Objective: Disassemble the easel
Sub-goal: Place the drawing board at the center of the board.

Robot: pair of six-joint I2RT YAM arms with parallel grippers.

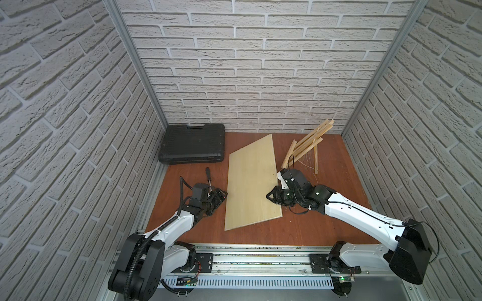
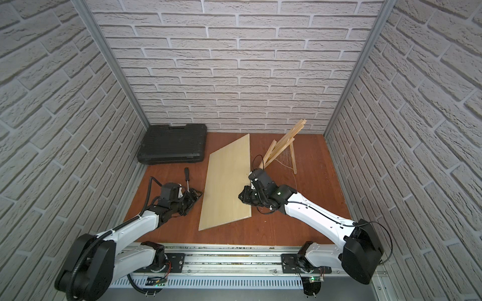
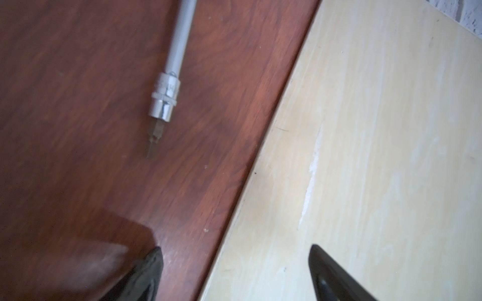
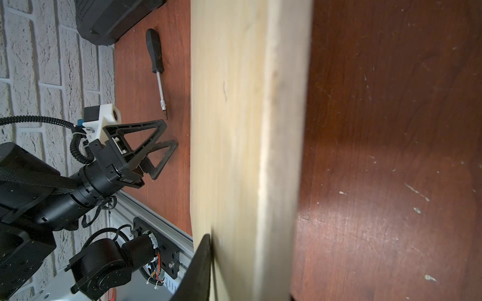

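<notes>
Working the board's (image 1: pixel 250 182) edge, your right gripper (image 1: pixel 269 197) hides its grip; I cannot tell. Left gripper (image 4: pixel 169 133) stands spread. Next, reach for the standing easel (image 1: pixel 307 142).

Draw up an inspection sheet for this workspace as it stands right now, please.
Surface: reddish-brown wooden table, lightly scratched.
Job's things: easel standing assembled at the far right, rear leg spread; neither gripper touches it.
Clutter: plywood board tilted in the middle, right edge raised; screwdriver lying left of it; black tool case, closed, far left.
Grippers: left gripper open beside the board's left edge; right gripper at its right edge, jaw state unclear.
Cables: left wrist cable loops above the table; right wrist cable arches near the easel's foot.
Surroundings: brick-pattern walls on three sides; front rail carrying both arms.
</notes>
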